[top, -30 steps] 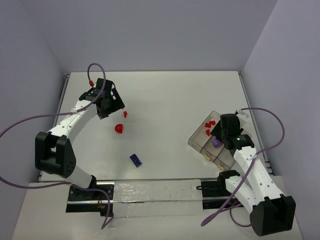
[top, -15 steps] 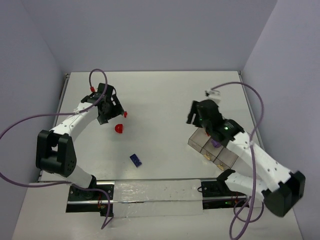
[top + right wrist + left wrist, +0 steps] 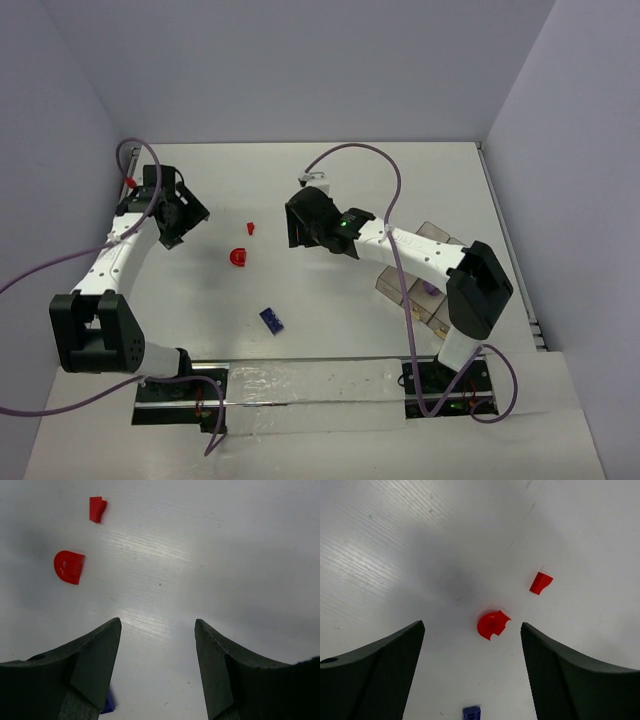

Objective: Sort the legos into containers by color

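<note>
Taking the red half-disc as ref pt. It lies loose on the bench. A small red piece sits just beyond it, and a dark blue brick lies nearer the arm bases and a bit right. None are sorted yet. The tray is well off to the right of the half-disc, w/ a light purple brick inside; I can't tell which compartment, since the right arm covers part of it.

Left hand is left of the half-disc and slightly farther back, fingers apart, nothing between them. Right hand is to the right of the half-disc, also apart and empty, w/ the half-disc and small red piece up-left in its wrist view.

My worries:
- Both hands face the same two reds. If both go in, they prob. clash over the half-disc.
- The half-disc has a rounded edge, so an off-centre pinch could squirt it sideways into the small red piece.
- The right arm is stretched across the tray, so a low swing could shove the tray.
- The blue brick sits right by the right hand's left finger in the wrist view and could get nudged on descent.
</note>
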Robot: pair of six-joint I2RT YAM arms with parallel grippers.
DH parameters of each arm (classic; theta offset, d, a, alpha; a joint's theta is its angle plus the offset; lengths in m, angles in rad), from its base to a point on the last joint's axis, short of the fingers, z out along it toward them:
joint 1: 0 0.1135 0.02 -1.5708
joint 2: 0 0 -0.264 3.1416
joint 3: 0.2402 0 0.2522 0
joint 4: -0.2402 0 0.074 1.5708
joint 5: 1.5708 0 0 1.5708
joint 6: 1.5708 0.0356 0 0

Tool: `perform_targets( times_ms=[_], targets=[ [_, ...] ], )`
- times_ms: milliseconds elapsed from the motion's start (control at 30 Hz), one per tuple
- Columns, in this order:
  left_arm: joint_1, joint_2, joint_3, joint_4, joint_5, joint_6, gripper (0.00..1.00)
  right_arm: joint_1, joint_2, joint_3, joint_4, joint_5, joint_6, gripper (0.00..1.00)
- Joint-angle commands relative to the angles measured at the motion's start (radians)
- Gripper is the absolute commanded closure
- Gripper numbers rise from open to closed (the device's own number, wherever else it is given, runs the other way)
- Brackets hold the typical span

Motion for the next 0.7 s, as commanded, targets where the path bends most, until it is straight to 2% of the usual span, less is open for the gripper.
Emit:
perform_targets(
  times_ms=[0,133,233,333,500,667],
  targets=[
    [-0.010,-0.020,-0.021,0.073,0.119,0.097,0.15,-0.003,-0.038,0.044,0.080,-0.033,0.009,0.32],
    [-0.125,0.054,0.021,0.058,0.053,0.185,0.15,-0.026,-0.103,-0.029,0.088,-0.005,0.033,0.32],
    [-0.181,0.126,0.081,0.071,0.005,0.197,0.22,-0.063,-0.176,-0.095,0.086,-0.010,0.044,0.32],
    [-0.200,0.184,0.097,0.115,0.043,0.200,0.23,-0.090,-0.241,-0.142,0.069,0.010,0.047,0.32],
    [-0.253,0.315,0.171,0.117,0.011,0.215,0.24,-0.117,-0.313,-0.184,0.053,0.030,0.050,0.32],
    [-0.267,0.408,0.206,0.149,-0.004,0.217,0.32,-0.121,-0.327,-0.186,0.035,0.037,0.046,0.31]
  ],
)
